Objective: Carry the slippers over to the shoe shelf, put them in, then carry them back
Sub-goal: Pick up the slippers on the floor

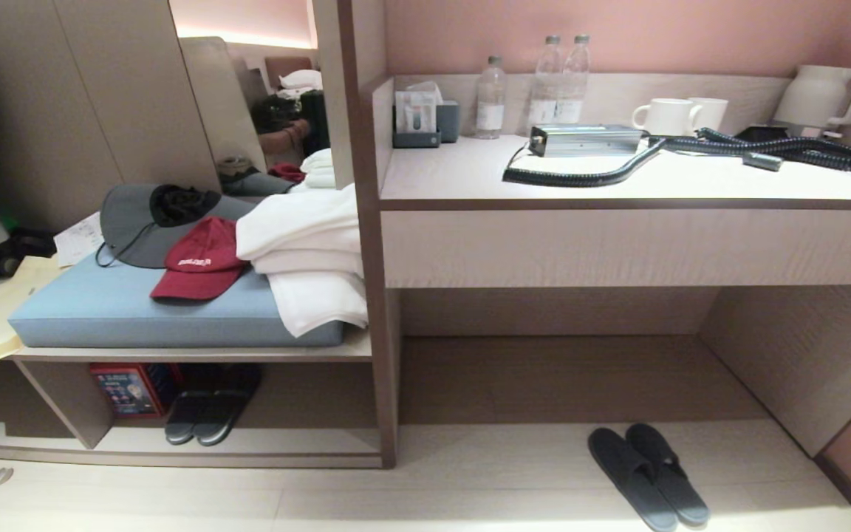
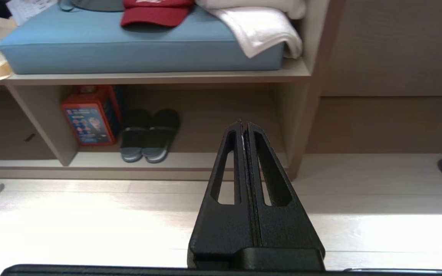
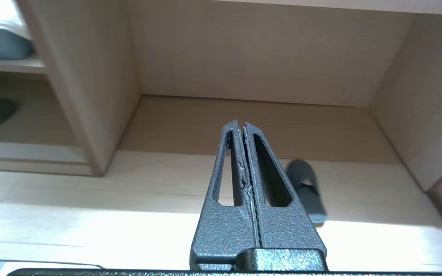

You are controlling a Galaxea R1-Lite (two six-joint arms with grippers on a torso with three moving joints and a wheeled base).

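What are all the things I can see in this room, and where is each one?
slippers: two, slate-blue, floor under desk.
black slippers: two, inside shoe shelf.
red box: one, beside them.
cushion: one, blue, atop shelf.
cap: one, red, on cushion.
hat: one, grey, behind cap.
towels: white, on cushion.
bottles: three, clear, on desk.
mugs: two, white.
kettle: one, white.
hose: black, coiled.
left end effector: black, shut.
right end effector: grey, shut.

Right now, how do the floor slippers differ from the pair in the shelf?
The slippers lie on open floor below the desk; the black pair sits inside the shoe shelf beside a red box. The slippers are slate-blue throughout; the black pair shows whitish sole edges. Both pairs lie flat, side by side.
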